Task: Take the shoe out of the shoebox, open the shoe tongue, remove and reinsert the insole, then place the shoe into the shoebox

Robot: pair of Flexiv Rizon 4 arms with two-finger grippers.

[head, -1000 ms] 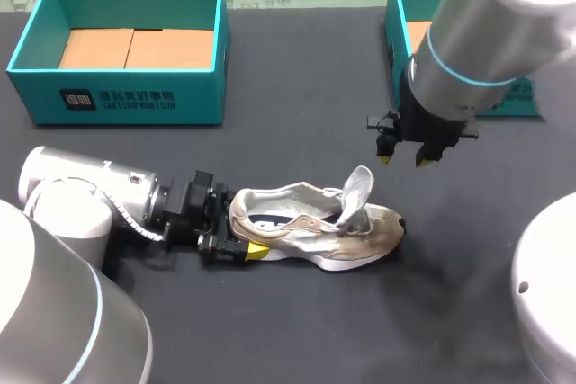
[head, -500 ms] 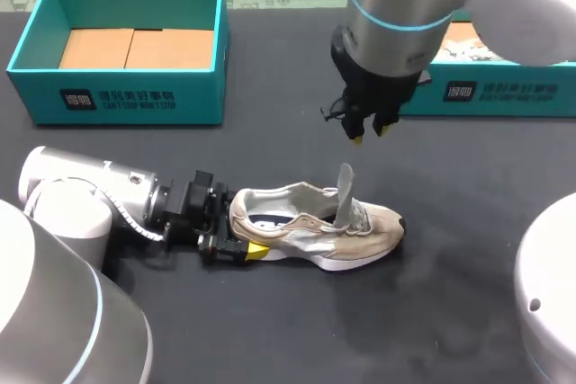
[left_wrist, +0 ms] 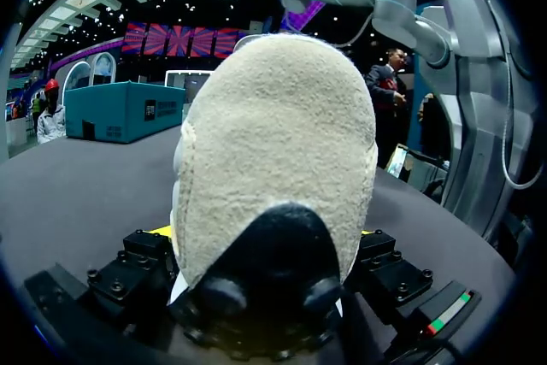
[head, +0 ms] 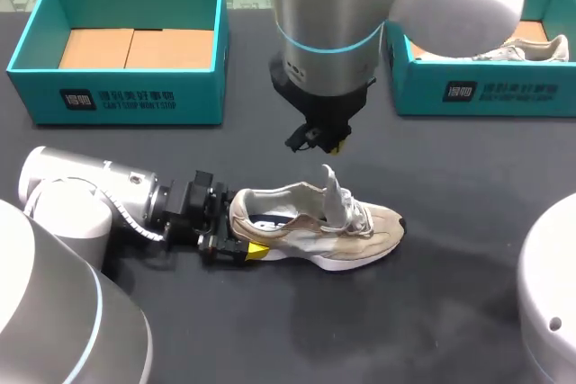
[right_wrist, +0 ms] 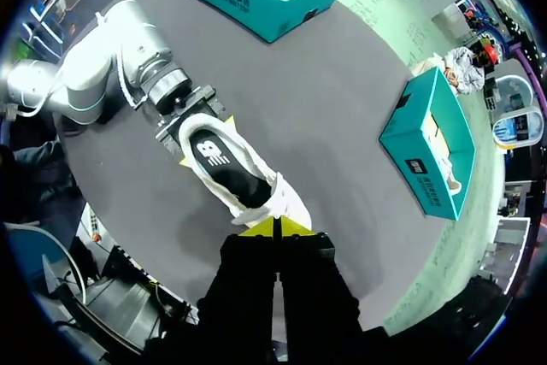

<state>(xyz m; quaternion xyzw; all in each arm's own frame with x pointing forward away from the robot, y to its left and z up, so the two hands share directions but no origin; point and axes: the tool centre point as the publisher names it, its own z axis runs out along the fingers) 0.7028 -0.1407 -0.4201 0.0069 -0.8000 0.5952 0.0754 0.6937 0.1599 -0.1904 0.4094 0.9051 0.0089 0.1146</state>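
Bright, even light falls from overhead on the dark counter (head: pixel 270 330); the shoe (head: pixel 306 227) throws only a soft, short shadow along its sole toward the near edge; a faint pale sheen lies on the counter past its toe; the right arm (head: pixel 333 6) shows mild glare on its white casing; in the left wrist view the shoe's heel is well lit, with small ceiling lamps shining above it.

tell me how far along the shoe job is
Done: the shoe lies on the table, out of the empty shoebox, tongue raised. In hand: left gripper clamps the heel; right gripper hangs above the tongue. Left: the insole sits inside; removing, reinserting, boxing.
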